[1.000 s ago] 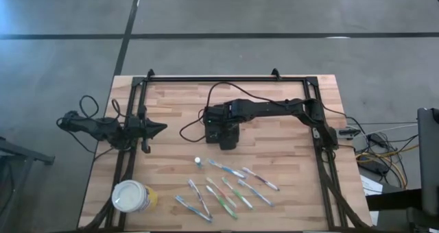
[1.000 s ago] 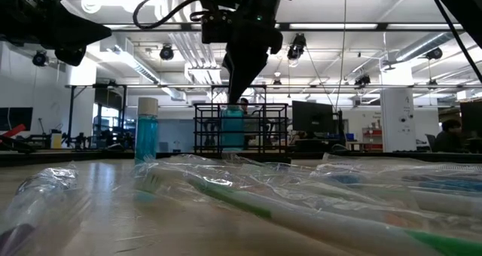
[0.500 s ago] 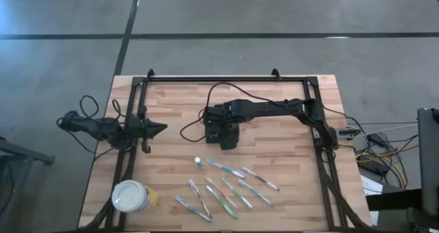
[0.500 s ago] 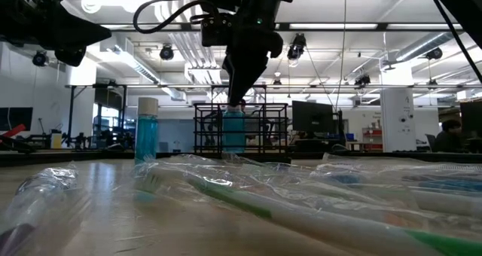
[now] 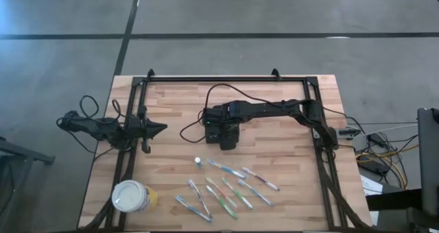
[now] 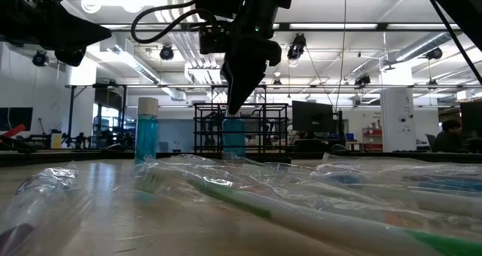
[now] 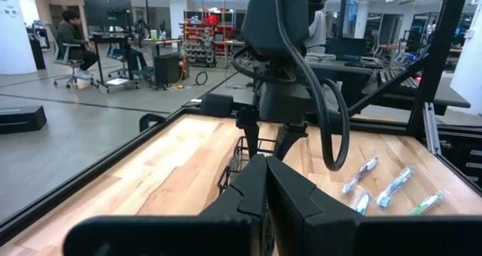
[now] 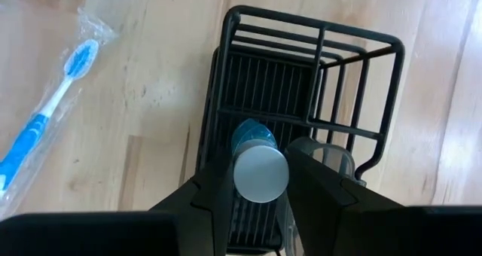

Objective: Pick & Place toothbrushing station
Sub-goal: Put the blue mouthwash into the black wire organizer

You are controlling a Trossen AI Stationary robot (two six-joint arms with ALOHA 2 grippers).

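Observation:
The black wire caddy [image 5: 228, 138] stands on the wooden table near its middle and shows from above in the right wrist view [image 8: 316, 38]. A blue bottle with a pale cap [image 8: 260, 173] stands upright inside it [image 6: 234, 135]. My right gripper [image 5: 223, 131] points down over the caddy [image 8: 263, 162], shut on the bottle's cap. My left gripper [image 5: 163, 129] waits shut and empty at the table's left side [image 7: 265, 169]. My right gripper has the bottle's round cap [image 8: 239, 173] between its two fingers [image 8: 215, 199], one on each side. The fingers come from above, pointing down into the caddy. The bottle stands upright with its body inside the caddy; whether its base rests on the caddy floor is hidden.
Several wrapped toothbrushes [image 5: 226, 185] lie toward the near edge; one shows beside the caddy [image 8: 53, 113]. A second small blue bottle [image 5: 198, 162] stands near them. A round white-and-yellow cup [image 5: 130, 196] stands at the near left. A black frame [image 5: 226, 77] borders the table.
My right gripper has gone down a little with the blue bottle, which now sits lower inside the caddy, still upright. The caddy has stayed in place.

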